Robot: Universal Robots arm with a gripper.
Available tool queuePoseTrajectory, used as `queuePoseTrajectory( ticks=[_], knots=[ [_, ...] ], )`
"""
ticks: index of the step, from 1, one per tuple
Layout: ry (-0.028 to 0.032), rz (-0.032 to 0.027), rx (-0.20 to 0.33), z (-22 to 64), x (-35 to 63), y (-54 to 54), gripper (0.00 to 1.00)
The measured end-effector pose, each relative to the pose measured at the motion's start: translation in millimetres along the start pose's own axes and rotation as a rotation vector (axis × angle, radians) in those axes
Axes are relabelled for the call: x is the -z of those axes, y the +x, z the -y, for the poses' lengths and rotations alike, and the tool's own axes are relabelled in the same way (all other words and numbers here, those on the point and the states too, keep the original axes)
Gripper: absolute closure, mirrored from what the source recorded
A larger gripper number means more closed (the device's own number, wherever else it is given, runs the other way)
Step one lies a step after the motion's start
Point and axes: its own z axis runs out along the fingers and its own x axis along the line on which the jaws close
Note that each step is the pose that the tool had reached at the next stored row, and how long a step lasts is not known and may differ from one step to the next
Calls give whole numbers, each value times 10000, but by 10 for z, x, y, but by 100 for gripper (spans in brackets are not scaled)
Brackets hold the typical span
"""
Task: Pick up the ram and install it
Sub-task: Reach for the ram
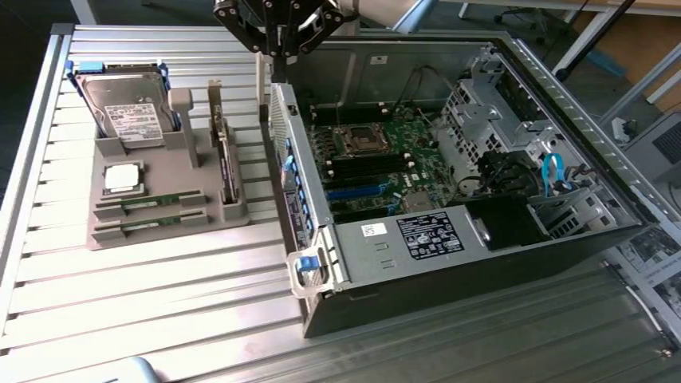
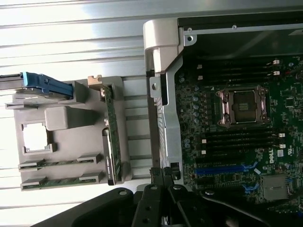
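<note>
Two ram sticks, narrow and green, lie side by side in slots at the front of a grey holder (image 1: 159, 171): one ram stick (image 1: 149, 200) and a second (image 1: 149, 224). The wrist view shows the same two sticks (image 2: 59, 164) (image 2: 61, 181). My gripper (image 1: 279, 54) hangs high over the open computer case's left wall, not far from the holder. Its fingers are shut together with nothing between them, and the wrist view shows the gripper (image 2: 163, 174) over that same wall. Inside the case, the motherboard (image 1: 372, 159) shows black memory slots (image 2: 236, 141) beside the processor socket (image 2: 242, 106).
On the holder also sit a hard drive (image 1: 126, 112) with blue rails, a square silver processor chip (image 1: 123, 177) and an upright expansion card (image 1: 223, 155). The open case (image 1: 468, 263) stands on a slatted metal table (image 1: 139, 303). A blue cable (image 1: 551, 174) and drive cage are inside it.
</note>
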Motion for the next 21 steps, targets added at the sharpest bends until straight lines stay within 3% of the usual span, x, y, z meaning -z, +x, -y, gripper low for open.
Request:
queuePoseTrajectory(
  ticks=[21],
  knots=[
    [0,0,-1,9,2,124,89]
  ],
)
